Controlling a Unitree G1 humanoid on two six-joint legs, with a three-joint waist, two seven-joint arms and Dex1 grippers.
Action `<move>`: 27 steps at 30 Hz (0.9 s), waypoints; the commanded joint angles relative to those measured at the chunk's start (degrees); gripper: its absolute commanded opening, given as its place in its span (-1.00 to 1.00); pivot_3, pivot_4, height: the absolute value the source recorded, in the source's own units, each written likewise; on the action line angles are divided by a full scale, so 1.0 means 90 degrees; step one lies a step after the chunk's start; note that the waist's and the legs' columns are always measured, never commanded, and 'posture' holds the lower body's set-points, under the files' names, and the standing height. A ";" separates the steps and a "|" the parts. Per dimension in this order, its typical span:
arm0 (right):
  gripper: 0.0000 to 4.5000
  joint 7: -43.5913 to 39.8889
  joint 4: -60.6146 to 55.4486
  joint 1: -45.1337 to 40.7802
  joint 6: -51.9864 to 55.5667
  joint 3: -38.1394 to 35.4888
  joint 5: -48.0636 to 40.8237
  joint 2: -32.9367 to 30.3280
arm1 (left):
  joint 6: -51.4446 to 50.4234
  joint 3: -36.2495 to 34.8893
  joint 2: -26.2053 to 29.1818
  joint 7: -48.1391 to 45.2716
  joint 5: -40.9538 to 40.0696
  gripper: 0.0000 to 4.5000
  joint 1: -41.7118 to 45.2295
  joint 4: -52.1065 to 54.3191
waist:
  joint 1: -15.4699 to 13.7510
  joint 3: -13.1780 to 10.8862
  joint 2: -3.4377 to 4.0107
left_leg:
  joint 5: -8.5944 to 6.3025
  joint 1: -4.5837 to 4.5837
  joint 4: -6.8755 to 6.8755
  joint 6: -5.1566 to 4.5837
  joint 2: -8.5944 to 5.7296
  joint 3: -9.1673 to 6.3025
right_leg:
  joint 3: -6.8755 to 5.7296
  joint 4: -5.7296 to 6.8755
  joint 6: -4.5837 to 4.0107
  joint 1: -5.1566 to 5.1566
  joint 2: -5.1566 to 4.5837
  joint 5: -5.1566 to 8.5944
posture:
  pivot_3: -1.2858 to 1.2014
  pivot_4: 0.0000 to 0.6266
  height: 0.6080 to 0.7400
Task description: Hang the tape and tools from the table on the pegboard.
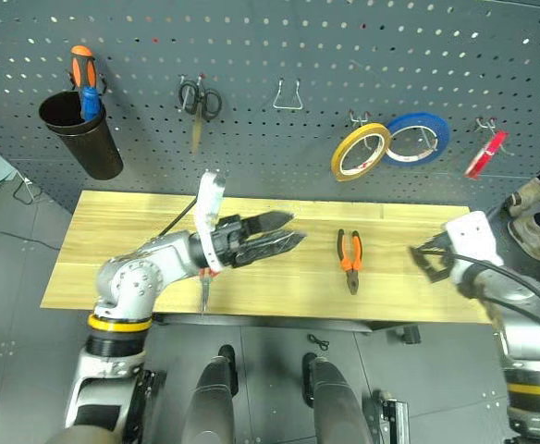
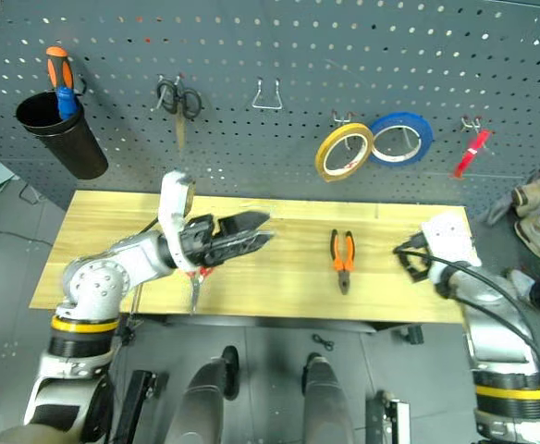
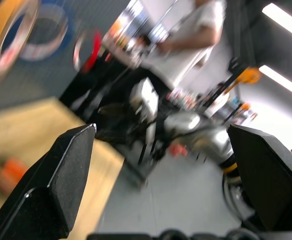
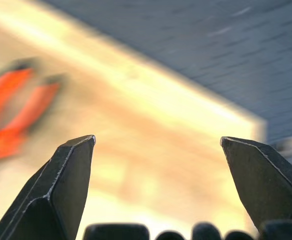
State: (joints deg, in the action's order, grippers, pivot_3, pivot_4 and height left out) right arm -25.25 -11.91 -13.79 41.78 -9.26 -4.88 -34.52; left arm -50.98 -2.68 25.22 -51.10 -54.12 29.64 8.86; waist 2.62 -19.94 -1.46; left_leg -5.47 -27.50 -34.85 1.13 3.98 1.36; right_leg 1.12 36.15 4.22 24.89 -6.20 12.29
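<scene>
The red tape hangs edge-on from a hook at the far right of the pegboard. Orange-and-black pliers lie on the table, right of centre. My left gripper hovers open above the table's middle, pointing right toward the pliers, with nothing between its fingers. A red-handled tool with a steel tip lies under my left forearm, mostly hidden, so I cannot tell which tool it is. My right gripper is open and empty over the table's right end, well below the tape, with the pliers off to its side.
On the pegboard are a black cup holding an orange-and-blue screwdriver, small black scissors, an empty metal hook, a yellow roll and a blue roll. A person's shoes show past the table's right end.
</scene>
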 commanded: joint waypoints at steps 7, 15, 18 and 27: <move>0.99 0.0162 0.0557 -0.1579 0.2477 0.0823 -0.0627 0.0899 | 0.0072 -0.0308 0.1491 -0.0873 0.0145 1.00 -0.1420 0.0598 | -0.0031 0.0003 -0.0006 | -0.0012 -0.0004 0.0005 0.0027 0.0005 0.0004 | 0.0002 -0.0003 -0.0073 0.0021 0.0001 0.0002 | 0.05 0.08 1.00; 0.99 0.0781 0.2757 -0.2650 0.1763 0.0912 -0.0267 0.1368 | -0.0029 -0.0635 0.1336 -0.0366 -0.0093 1.00 -0.1617 0.0967 | -0.0299 0.0003 -0.0006 | 0.0012 -0.0067 0.0003 -0.0011 0.0004 0.0004 | -0.0005 -0.0006 -0.0062 0.0058 0.0001 -0.0017 | 0.10 0.12 1.00; 0.99 0.0858 0.3235 -0.2842 0.1567 0.0901 -0.0231 0.1450 | -0.0034 -0.0673 0.1293 -0.0242 -0.0125 1.00 -0.1710 0.1054 | -0.0341 0.0002 -0.0006 | 0.0013 -0.0079 0.0005 -0.0012 0.0003 0.0004 | -0.0007 -0.0009 -0.0043 0.0070 0.0001 -0.0029 | 0.10 0.12 1.00; 0.99 0.1199 0.3645 -0.2956 0.1450 0.0745 -0.0163 0.1506 | -0.0086 -0.0786 0.1359 -0.0095 -0.0265 1.00 -0.1825 0.1223 | -0.0369 0.0002 -0.0006 | 0.0013 -0.0078 0.0009 -0.0012 0.0004 0.0002 | -0.0012 -0.0007 -0.0044 0.0071 0.0002 -0.0028 | 0.12 0.12 1.00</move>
State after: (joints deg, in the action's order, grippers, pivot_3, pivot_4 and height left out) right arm -15.47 21.08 -39.68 55.53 -1.06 -6.83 -20.71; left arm -51.49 -8.50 36.84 -51.85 -54.97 13.55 17.51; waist -0.71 -19.92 -1.52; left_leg -5.35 -28.20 -34.77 1.02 4.01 1.37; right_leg 1.01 36.09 3.83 25.53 -6.19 12.04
